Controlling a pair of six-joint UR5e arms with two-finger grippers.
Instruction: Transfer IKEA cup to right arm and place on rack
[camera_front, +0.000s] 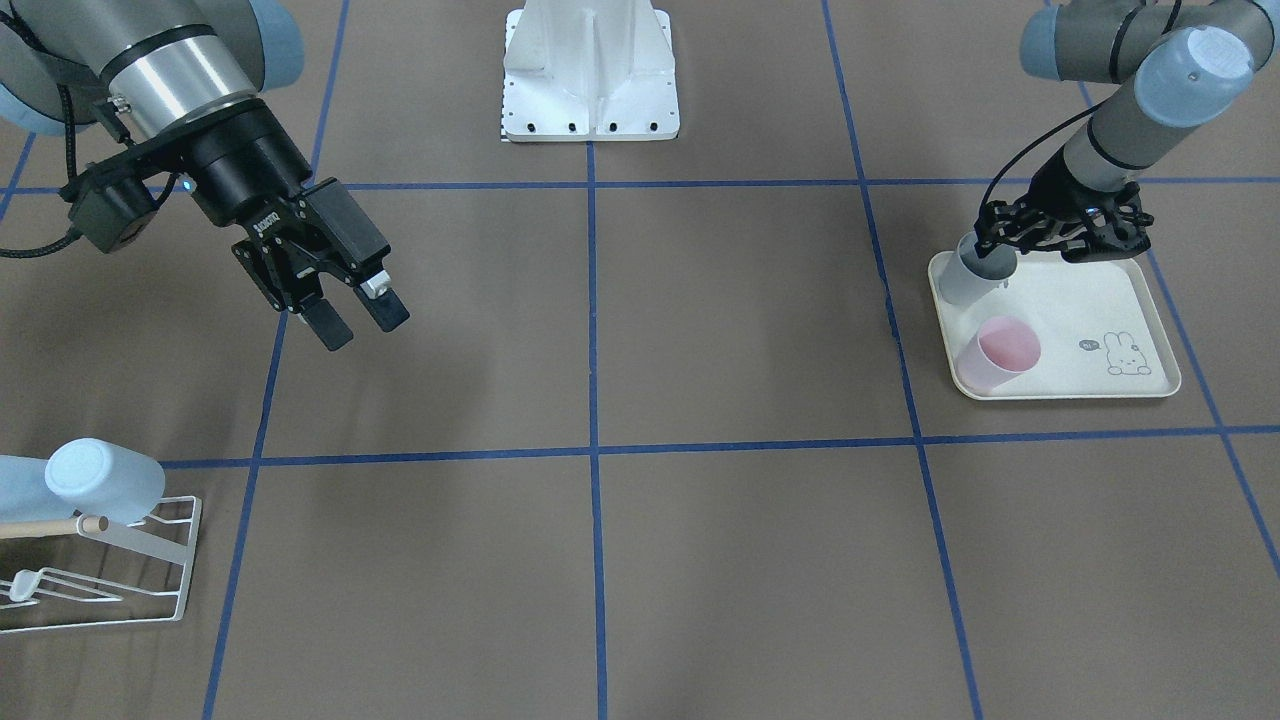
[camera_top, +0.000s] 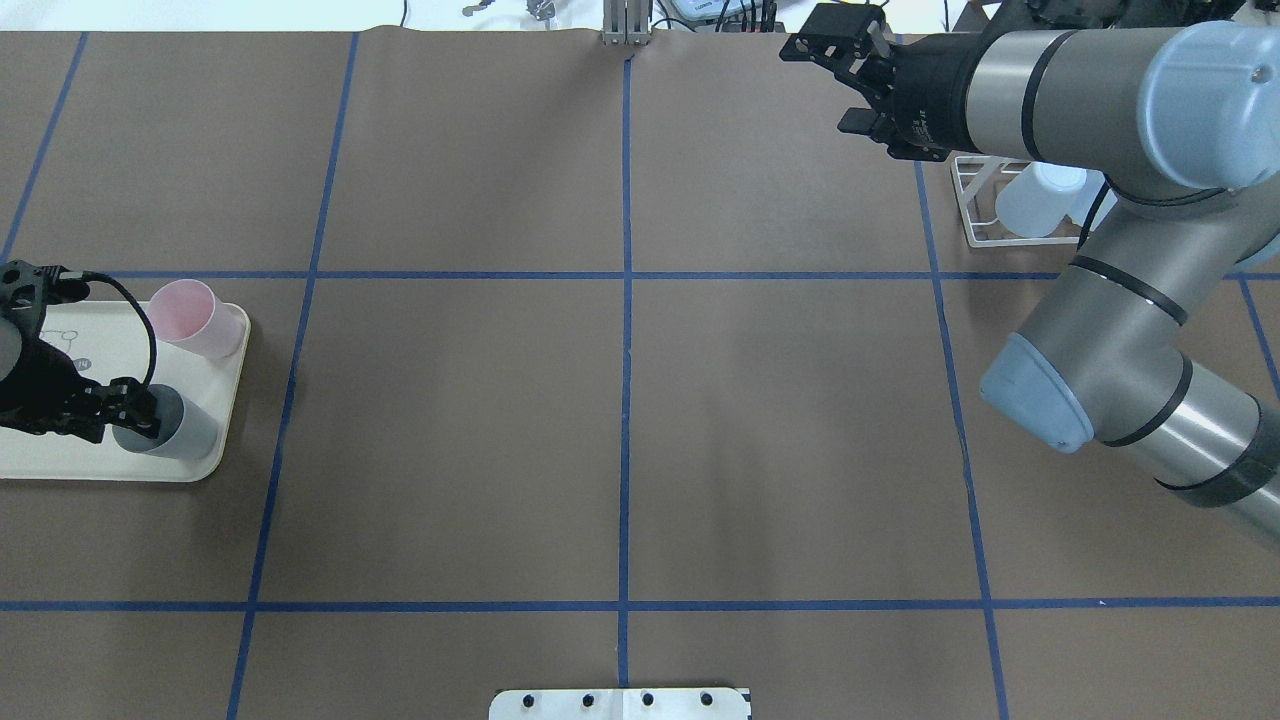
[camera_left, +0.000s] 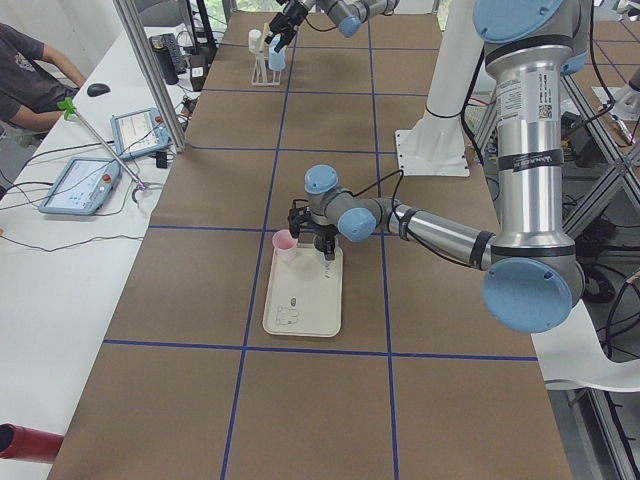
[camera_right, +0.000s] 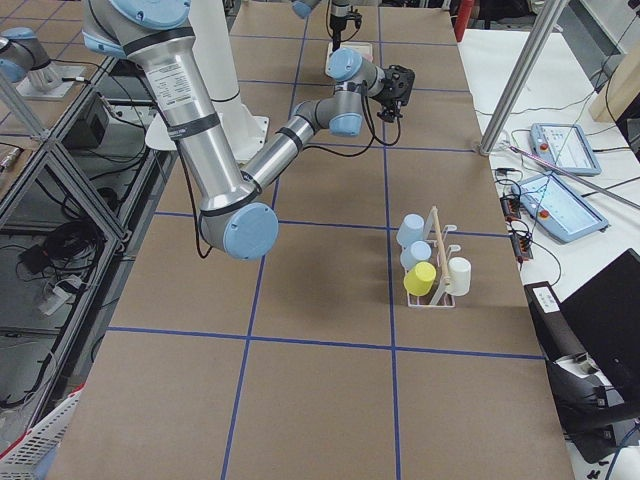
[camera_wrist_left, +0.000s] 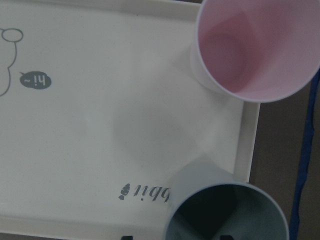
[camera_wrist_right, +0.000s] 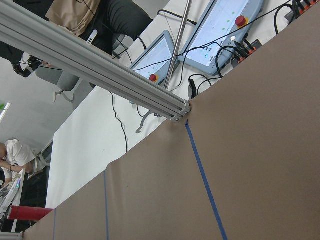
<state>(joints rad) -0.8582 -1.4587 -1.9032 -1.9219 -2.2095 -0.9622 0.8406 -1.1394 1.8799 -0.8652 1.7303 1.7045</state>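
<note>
The grey cup (camera_front: 960, 288) stands on the tray (camera_front: 1090, 300) with the left gripper (camera_front: 990, 262) at its rim; whether the jaws grip it, I cannot tell. The right gripper (camera_front: 357, 320) hangs with jaws parted, empty, near the rack (camera_front: 185, 560).

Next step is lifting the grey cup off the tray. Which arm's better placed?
Left. Its claw is right at the grey-blue plastic cup on the cream rabbit-print tray. The right claw hangs open far across the table, on the white wire rack's side.
</note>
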